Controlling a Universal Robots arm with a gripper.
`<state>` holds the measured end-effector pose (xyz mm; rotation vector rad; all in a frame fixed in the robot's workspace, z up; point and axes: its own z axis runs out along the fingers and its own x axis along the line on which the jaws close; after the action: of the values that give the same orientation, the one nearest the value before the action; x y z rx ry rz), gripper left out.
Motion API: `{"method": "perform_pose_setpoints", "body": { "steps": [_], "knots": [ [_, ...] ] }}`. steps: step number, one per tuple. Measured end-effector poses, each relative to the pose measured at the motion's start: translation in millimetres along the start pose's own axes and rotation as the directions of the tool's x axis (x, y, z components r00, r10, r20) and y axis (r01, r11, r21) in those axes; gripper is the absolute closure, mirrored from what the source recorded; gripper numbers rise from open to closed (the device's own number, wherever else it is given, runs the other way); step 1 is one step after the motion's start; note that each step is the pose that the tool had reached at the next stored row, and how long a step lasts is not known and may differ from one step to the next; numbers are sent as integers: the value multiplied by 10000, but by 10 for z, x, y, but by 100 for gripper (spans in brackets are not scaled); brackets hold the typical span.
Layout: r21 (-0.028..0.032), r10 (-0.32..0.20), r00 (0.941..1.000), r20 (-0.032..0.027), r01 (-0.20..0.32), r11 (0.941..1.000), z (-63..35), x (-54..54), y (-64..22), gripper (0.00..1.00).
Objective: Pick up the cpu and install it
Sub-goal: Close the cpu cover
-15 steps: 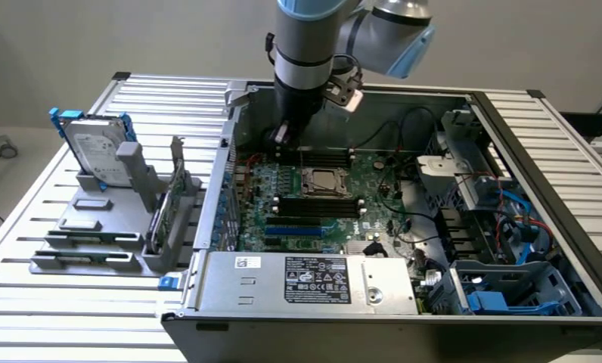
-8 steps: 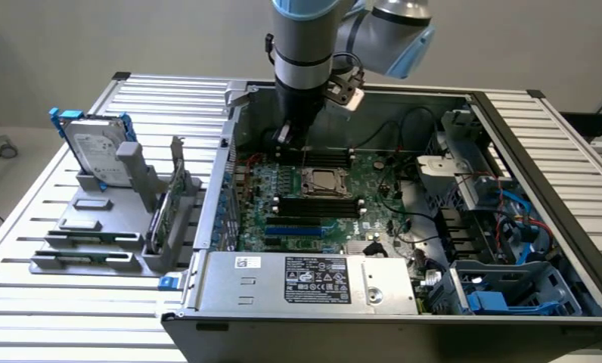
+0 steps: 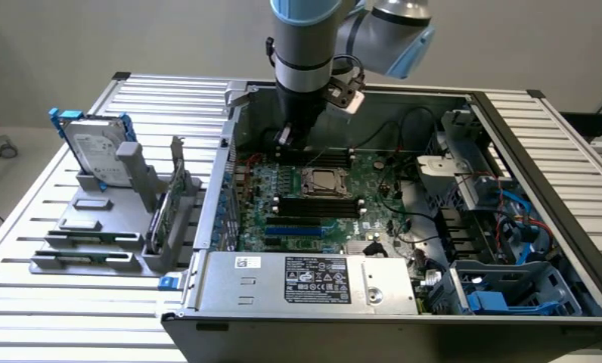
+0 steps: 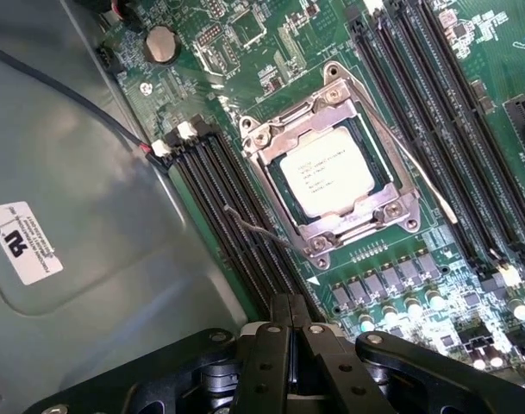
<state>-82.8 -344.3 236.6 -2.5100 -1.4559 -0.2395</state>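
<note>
cpu (image 4: 331,179) txt unreadable – arm (image 3: 303,45) cropped, ext. view

Arm (image 3: 303,38) is showing silver-grey tube sections w/ light-blue joint caps (image 3: 414,54) and a black ring (image 3: 301,66) btwn segments. Thin black cable (image 3: 349,64) is looping by the wrist, next to a small whitish cam block (image 3: 348,98). Gripper (image 4: 290,304) is looking matte black throughout in the wrist view: two narrow flat fingers (image 4: 279,328), angled linkage bars (image 4: 409,358) on either side, round silver screw heads (image 4: 369,339) sitting at the pivots, small holes dotting the bars.
</note>
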Motion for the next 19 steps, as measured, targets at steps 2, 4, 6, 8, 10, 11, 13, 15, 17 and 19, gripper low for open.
{"method": "perform_pose_setpoints", "body": {
  "steps": [2,4,6,8,10,11,13,15,17,19],
  "knots": [
    [-3,20,10000,-6,-20,10000,36,-4,14,89],
    [-12,55,10000,-11,-55,10000,71,-10,24,89],
    [-35,184,9998,-47,-184,9998,95,-15,29,89],
    [-88,439,9990,-102,-440,9990,112,-19,32,89],
    [-148,713,9973,-157,-715,9973,130,-23,34,89],
    [-173,833,9964,-181,-836,9963,140,-26,35,89],
    [-213,1026,9945,-222,-1031,9944,164,-32,39,89],
    [-233,1113,9935,-237,-1119,9934,176,-36,40,89],
    [-234,1114,9935,-235,-1120,9934,176,-36,40,89],
    [-237,1114,9935,-244,-1120,9934,183,-37,41,89]
  ]
}}
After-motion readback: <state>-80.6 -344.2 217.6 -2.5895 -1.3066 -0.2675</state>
